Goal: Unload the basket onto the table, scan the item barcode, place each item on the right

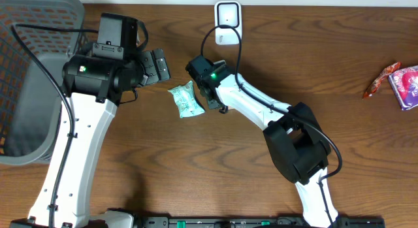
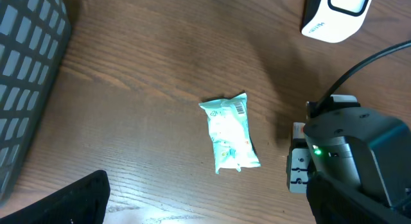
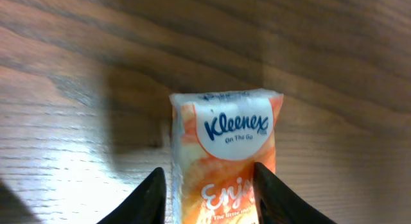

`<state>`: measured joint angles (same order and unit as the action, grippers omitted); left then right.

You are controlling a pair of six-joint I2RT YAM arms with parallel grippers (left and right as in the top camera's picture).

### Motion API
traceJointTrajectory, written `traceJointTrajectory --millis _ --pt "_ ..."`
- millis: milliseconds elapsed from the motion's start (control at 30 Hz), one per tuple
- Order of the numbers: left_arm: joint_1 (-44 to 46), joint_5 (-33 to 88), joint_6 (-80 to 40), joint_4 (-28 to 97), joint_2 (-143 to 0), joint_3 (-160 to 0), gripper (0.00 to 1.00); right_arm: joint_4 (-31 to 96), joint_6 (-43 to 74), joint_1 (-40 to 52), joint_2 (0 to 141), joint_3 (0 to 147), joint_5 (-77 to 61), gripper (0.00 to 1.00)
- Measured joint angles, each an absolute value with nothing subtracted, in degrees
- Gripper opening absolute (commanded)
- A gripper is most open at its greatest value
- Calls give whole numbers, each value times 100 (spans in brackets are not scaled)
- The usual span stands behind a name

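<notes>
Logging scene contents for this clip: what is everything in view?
basket: one, grey, table's left side
scanner: one, white, top centre
green packet: one, pale green and white, mid-table
Kleenex pack: one, orange and white, between the right end effector's fingers
red packet: one, red-orange, far right
pink packet: one, pink, far right edge
table: one, brown wood
left end effector: one, black, open, empty, beside the basket
right end effector: one, black, flanking the Kleenex pack

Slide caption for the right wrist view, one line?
Right gripper straddling an orange Kleenex pack, wooden table behind.
</notes>
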<state>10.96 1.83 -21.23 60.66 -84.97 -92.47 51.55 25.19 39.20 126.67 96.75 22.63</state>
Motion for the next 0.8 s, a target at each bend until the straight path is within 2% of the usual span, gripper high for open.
traceJointTrajectory --millis 100,267,433,500,633,800 --pt "1096 183 -2123 6066 -8497 -9247 98 5157 2510 3918 12669 9625 2274 29" --pt "1096 183 -2123 6066 -8497 -9247 98 5089 2515 3889 12669 9585 2272 26" --pt "1096 183 -2123 6066 -8497 -9247 98 4943 2526 3822 12667 9430 2217 11" --pt "1096 183 -2123 6066 -8497 -9247 98 4939 2502 3787 12650 9430 2049 1" --pt "1096 183 -2123 6066 -8497 -9247 98 5041 2519 3557 12571 9480 1428 1" --pt "1096 183 -2123 6064 -8497 -9247 98 5256 2333 2884 12512 9675 -169 1"
